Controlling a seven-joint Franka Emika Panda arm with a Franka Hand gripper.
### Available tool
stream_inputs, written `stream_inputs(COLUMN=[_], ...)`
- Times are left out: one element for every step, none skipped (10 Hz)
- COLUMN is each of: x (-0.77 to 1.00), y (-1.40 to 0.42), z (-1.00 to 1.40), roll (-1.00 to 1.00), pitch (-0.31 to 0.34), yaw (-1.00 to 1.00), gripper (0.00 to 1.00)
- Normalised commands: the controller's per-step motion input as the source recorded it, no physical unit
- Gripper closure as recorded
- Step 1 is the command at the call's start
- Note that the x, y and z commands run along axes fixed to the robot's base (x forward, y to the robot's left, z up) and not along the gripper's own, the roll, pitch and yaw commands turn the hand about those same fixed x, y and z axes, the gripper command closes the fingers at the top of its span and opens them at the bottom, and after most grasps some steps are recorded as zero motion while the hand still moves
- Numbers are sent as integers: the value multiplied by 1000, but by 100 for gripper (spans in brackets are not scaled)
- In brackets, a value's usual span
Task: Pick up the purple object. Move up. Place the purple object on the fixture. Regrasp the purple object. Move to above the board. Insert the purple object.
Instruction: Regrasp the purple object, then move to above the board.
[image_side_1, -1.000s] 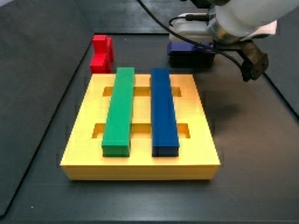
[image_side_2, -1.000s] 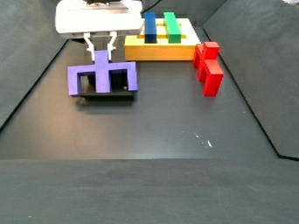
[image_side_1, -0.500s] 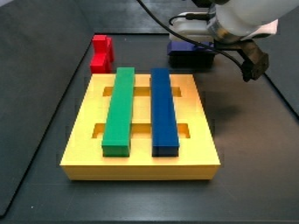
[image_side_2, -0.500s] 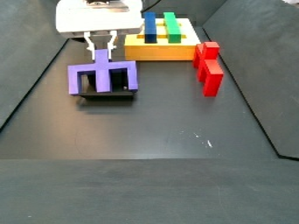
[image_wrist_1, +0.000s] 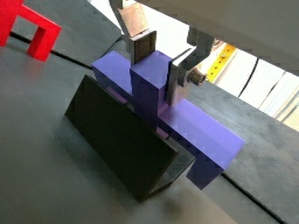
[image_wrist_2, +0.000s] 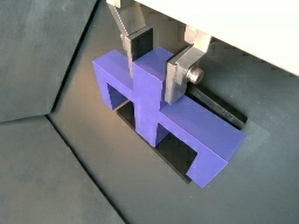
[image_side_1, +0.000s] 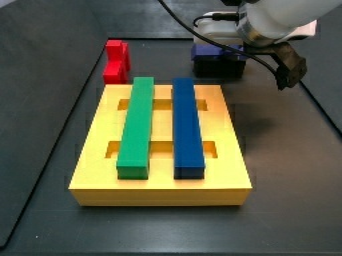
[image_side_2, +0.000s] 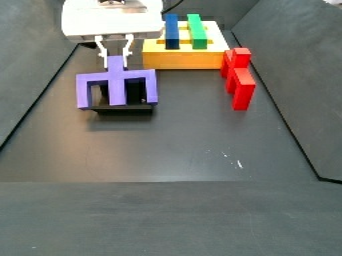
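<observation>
- The purple object (image_wrist_1: 163, 109) sits on top of the fixture (image_wrist_1: 117, 144), its wide bar lying across the black bracket and its raised central stub pointing up between the silver fingers (image_wrist_2: 177, 77) of the claw (image_wrist_2: 152, 63).
- In both wrist views the finger plates stand on either side of the stub, their dark pads at or very near its faces; the claw looks closed on the stub, though the pictures do not settle how firmly.
- In a side view the purple object (image_side_2: 119, 88) is straight below the claw (image_side_2: 118, 50), with the fixture (image_side_2: 124, 108) beneath it as a dark base on the tabletop (image_side_2: 187, 170).
- The board (image_side_1: 160, 150) lies well away from the claw, carrying a long green bar (image_side_1: 136, 122) and a long blue bar (image_side_1: 187, 125) side by side; yellow slots show between and beside them.
- A red block (image_side_2: 238, 77) stands on the tabletop off to one side, apart from both claw and board, and touches nothing in play.
- Judged from this layout, pick-up, lift and placement on the fixture are done; the regrasp appears to be in hand.
- Still left: raising the piece off the fixture, carrying it above the board and inserting it.
</observation>
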Motion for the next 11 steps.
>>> stream_inputs(x=[0, 0, 0, 0, 0, 0, 13, -9, 1, 9, 20], y=[0, 0, 0, 0, 0, 0, -23, -10, -3, -34, -39], z=[0, 0, 0, 0, 0, 1400, 1400, 1400, 1400, 1400, 1400], roll=[0, 0, 0, 0, 0, 0, -57, -114, -76, -15, -18], pitch=[0, 0, 0, 0, 0, 0, 15, 29, 23, 39, 46], yaw=[0, 0, 0, 0, 0, 0, 22, 12, 13, 12, 11], gripper=[100, 100, 100, 100, 100, 100, 100, 100, 100, 100, 100])
